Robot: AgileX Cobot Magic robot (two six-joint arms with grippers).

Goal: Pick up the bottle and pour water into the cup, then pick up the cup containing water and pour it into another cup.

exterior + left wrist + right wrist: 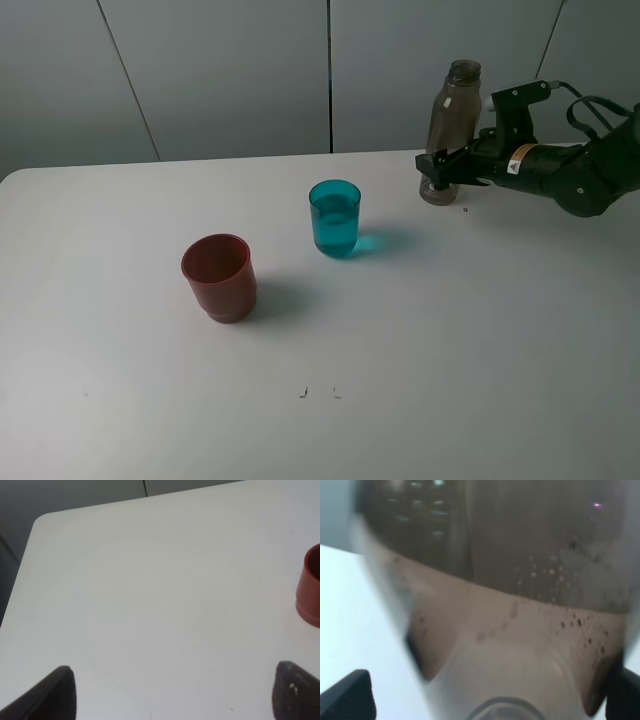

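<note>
my right gripper (438,180) is at the far right of the white tabletop (470,340), with its jaws spread wide to either side of the lower part of the tall, slim, smoky grey-brown translucent plastic bottle (455,120). the bottle stands upright on its base with its threaded neck uncapped, back near the grey panelled wall (220,70). in my right wrist view the bottle (510,580) fills nearly everything, with small droplets and specks on its wall. one of my black fingers (347,695) sits clear of the bottle's side with a strip of bare table between them. the other sits just beside the opposite side, and i cannot tell whether it touches. so this hand is open, not clamped on the bottle.

the small translucent teal-blue plastic tumbler (334,217) stands upright near the middle of the table, well apart from the bottle and to the left of it in the high view. a liquid line shows partway up its wall. the squat opaque brick-red plastic cup (218,277) with the stepped base stands upright further left and nearer the front, apart from the tumbler.

my left gripper (175,697) hangs over bare table with its two dark fingertips (55,697) far apart and nothing between them. it is open and empty. the red cup (311,587) shows at the edge of that wrist view, well clear of the fingertips.
</note>
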